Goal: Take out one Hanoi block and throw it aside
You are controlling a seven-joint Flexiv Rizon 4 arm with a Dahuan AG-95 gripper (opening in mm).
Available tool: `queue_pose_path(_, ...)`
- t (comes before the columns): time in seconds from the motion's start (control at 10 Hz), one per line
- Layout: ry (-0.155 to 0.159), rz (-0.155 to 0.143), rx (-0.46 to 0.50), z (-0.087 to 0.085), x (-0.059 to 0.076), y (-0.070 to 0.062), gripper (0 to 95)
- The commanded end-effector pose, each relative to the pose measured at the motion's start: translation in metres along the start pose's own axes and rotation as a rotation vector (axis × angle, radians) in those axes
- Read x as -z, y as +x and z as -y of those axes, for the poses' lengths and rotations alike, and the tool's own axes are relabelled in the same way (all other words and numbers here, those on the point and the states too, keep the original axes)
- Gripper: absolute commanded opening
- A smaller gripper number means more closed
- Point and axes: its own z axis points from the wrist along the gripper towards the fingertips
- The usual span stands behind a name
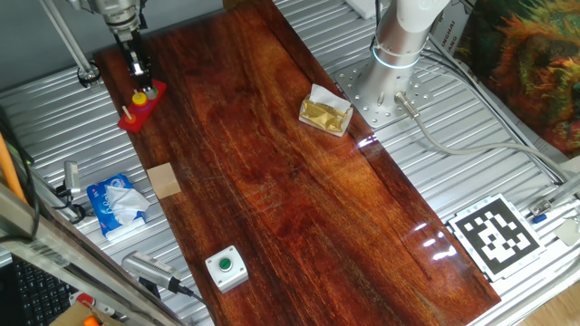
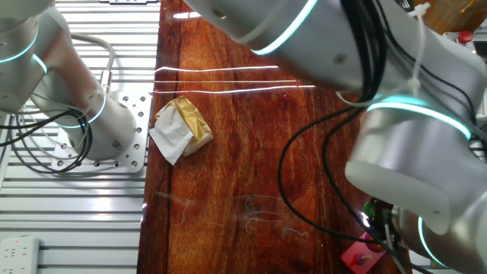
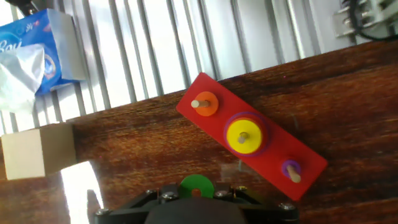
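Nearest the hand camera, at the bottom edge, the black body of the pincer (image 3: 196, 202) is seen, with a small green ring, the Hanoi block (image 3: 196, 184), held at its tip. Its fingers are cut off by the frame, but the block is clamped between them.

Beyond the block, a red base board (image 3: 261, 149) is laid diagonally on the dark wooden counter (image 3: 348, 93). Three pegs are carried by the board: an orange ring (image 3: 204, 104) is seated on one end peg, a yellow ring (image 3: 242, 136) on a purple one is stacked on the middle peg, and a small purple ring (image 3: 290, 168) is set on the other end peg.

To the left of the hand view, a pale wooden cube (image 3: 37, 149) is placed at the counter's edge, and a blue tissue pack (image 3: 34, 53) is lying on the ribbed metal surface past it.

From one fixed view, the arm is seen lowered over the red board at the counter's far left corner. A gold foil packet (image 1: 325, 111) is resting at the counter's right edge, well apart from the board, and a green push button (image 1: 225, 266) in a white box is placed at the near edge.
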Motion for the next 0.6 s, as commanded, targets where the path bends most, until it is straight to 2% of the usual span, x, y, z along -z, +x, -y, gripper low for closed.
queue_pose_path(0.1, 0.073, 0.012, 0.053, -0.004, -0.001, 0.0, 19.0)
queue_pose_path(0.3, 0.09, 0.018, 0.049, -0.013, -0.009, -0.002, 19.0)
queue_pose_path(0.6, 0.086, 0.018, 0.048, -0.016, -0.011, -0.004, 19.0)
